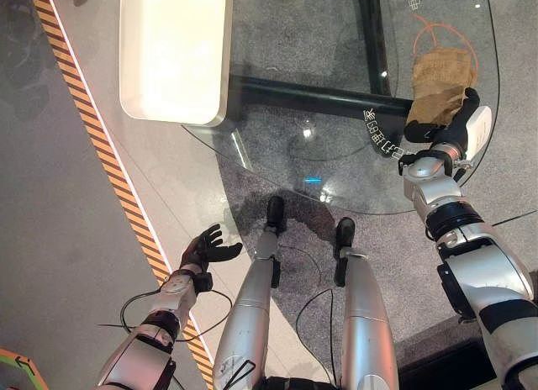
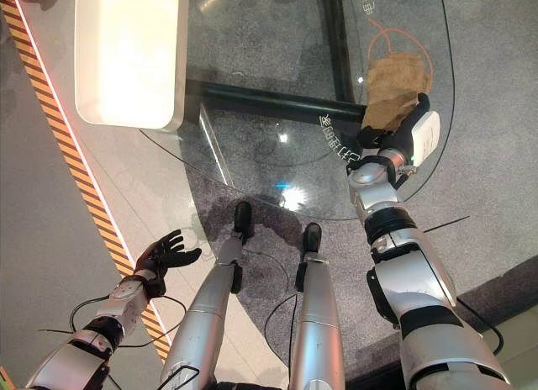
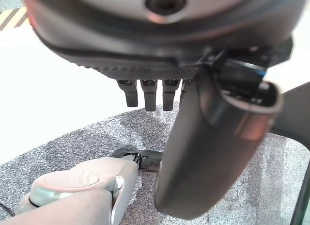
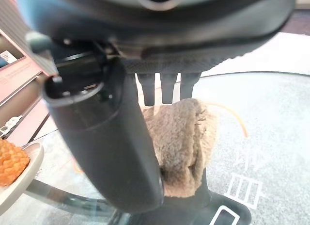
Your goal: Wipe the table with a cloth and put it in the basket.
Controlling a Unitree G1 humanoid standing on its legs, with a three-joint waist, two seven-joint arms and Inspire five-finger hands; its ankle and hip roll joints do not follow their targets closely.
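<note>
A tan cloth [image 1: 439, 79] lies bunched on the right part of the round glass table [image 1: 303, 37], inside an orange ring drawn on the glass. My right hand [image 1: 437, 129] is at the cloth's near edge. In the right wrist view the cloth [image 4: 181, 137] sits folded between the fingers [image 4: 167, 87] and the thumb [image 4: 111, 137], but the hand is not yet shut on it. My left hand [image 1: 206, 249] hangs low over the floor at the lower left, away from the table, with relaxed fingers [image 3: 147, 91] and nothing in it.
A white rectangular container [image 1: 172, 50] stands on the table's left part. A dark bar [image 1: 311, 96] runs under the glass. On the table, the right wrist view shows a plate with an orange textured item [image 4: 12, 162]. Yellow-black tape [image 1: 109, 155] crosses the floor on the left.
</note>
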